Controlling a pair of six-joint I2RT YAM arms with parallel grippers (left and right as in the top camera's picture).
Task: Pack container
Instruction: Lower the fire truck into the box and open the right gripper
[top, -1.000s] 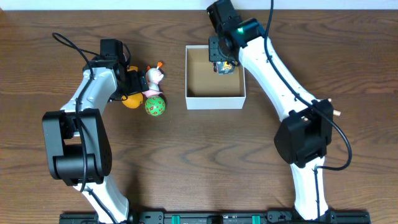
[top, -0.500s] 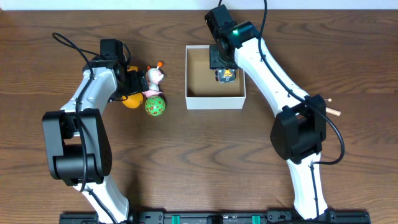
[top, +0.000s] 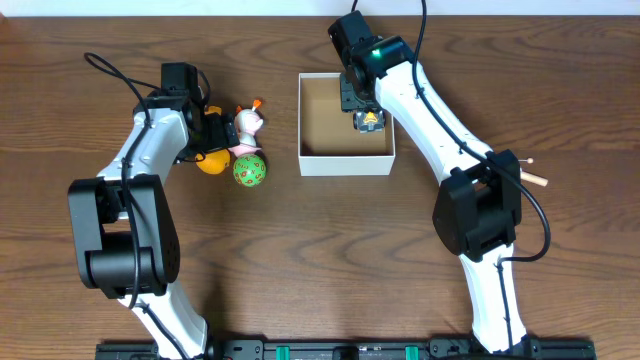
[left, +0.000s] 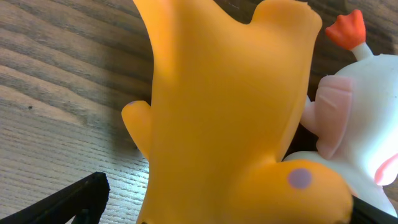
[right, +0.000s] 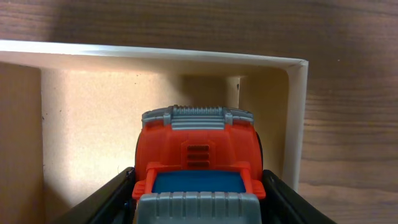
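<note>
- The container (top: 345, 163) sits by the far edge of the desk (top: 300, 250), about midway along it, in the same spot as a second ago.
- The right gripper (top: 366, 118) is clamped on a red truck (right: 198, 149), one finger on each side of it.
- Over the last second gripper and truck have shifted from the container's far right corner toward its near side, keeping along the right wall.
- Whether the truck touches the cardboard floor cannot be told.
- The left gripper (top: 218, 138) has not moved and is spread wide around an orange toy (left: 224, 112). One finger (left: 68, 202) seems clear of it, so probably no grip.
- A white toy (top: 248, 125) touches the orange one, and a green ball (top: 250, 170) lies just beside them. All three are left of the container and have not moved.
</note>
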